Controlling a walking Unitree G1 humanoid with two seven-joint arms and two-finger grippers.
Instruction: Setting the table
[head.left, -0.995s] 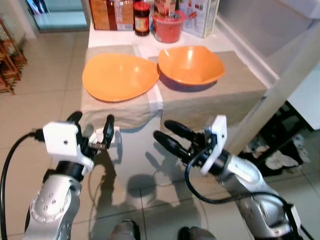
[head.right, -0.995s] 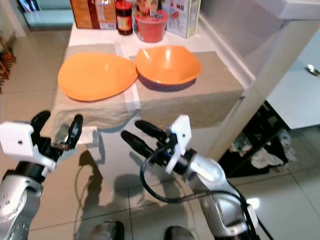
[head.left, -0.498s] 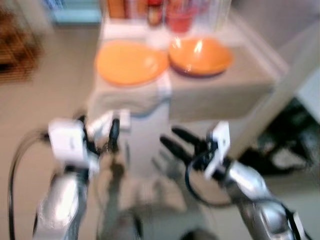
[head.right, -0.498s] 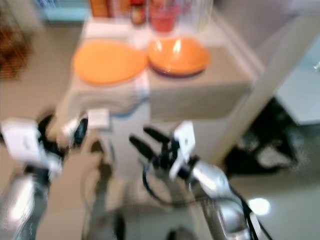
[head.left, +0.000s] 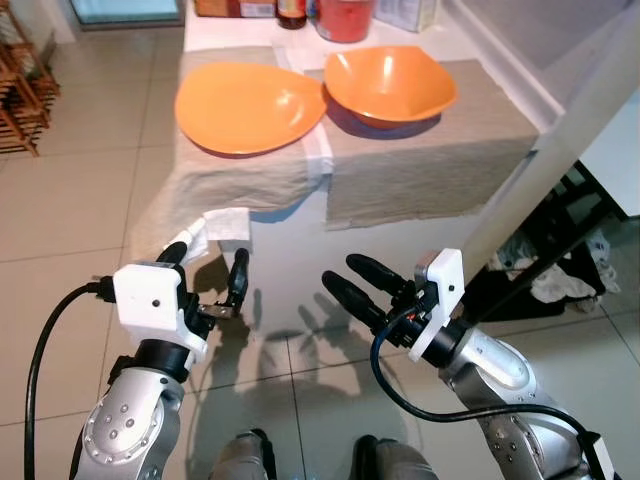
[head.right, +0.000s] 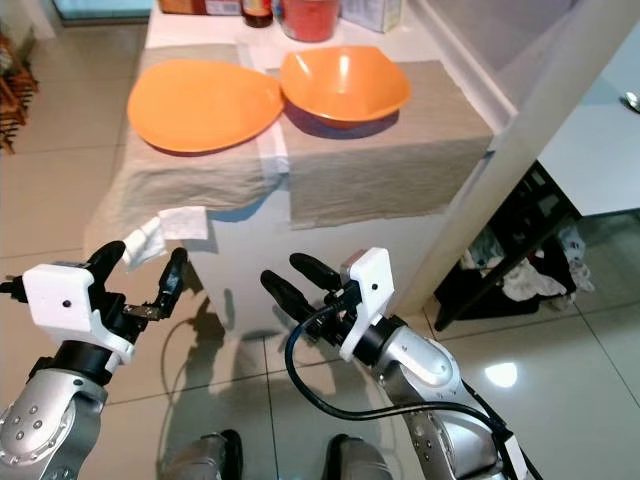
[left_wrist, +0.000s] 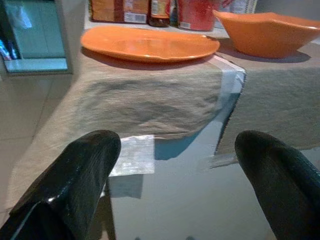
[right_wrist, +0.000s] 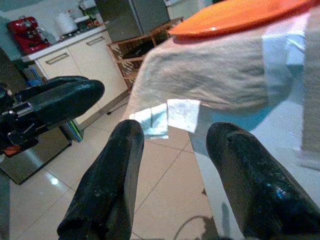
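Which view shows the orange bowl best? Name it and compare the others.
The right eye view: the orange bowl appears whole from above, with its inside and rim, beside the orange plate. The left eye view shows it nearly as well. The left wrist view shows its side, cut off. The right wrist view catches the plate's edge.

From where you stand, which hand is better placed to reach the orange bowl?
Probably the right hand: the orange bowl sits on the table's right side, roughly ahead of it. The left hand is lined up with the orange plate instead. Both are open and empty.
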